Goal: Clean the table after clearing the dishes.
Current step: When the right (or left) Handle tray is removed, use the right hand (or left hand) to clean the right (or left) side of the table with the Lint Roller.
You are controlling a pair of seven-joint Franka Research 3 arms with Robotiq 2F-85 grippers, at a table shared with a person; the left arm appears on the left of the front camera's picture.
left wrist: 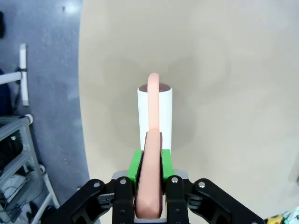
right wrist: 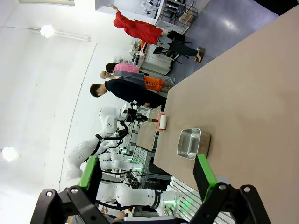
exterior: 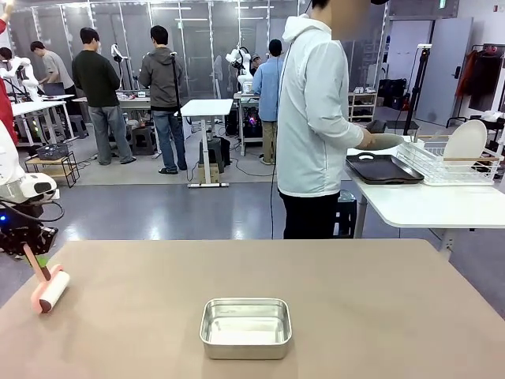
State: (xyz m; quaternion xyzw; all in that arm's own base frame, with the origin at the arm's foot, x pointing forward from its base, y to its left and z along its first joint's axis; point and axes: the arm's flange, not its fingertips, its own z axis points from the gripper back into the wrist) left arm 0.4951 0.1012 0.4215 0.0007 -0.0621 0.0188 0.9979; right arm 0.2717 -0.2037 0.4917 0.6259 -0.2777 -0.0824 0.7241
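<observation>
Over the tan-brown table (exterior: 371,308) is a lint roller (exterior: 54,290) near its left edge, with a white roll and a pink handle. In the left wrist view my left gripper (left wrist: 149,161) is shut on the roller's pink handle, and the white roll (left wrist: 155,114) is held a little above the table top (left wrist: 233,93). My right gripper (right wrist: 147,171) hangs open high above the table (right wrist: 243,93) with nothing between its green pads. Of the dishes, one white plate (exterior: 464,142) stands in a wire rack and one dark tray (exterior: 383,168) lies on the white side table.
A square steel pan (exterior: 245,327) sits at the front middle of the table, also seen in the right wrist view (right wrist: 189,143). A person in a white hoodie (exterior: 316,118) stands at the far edge, turned toward the white side table (exterior: 426,205).
</observation>
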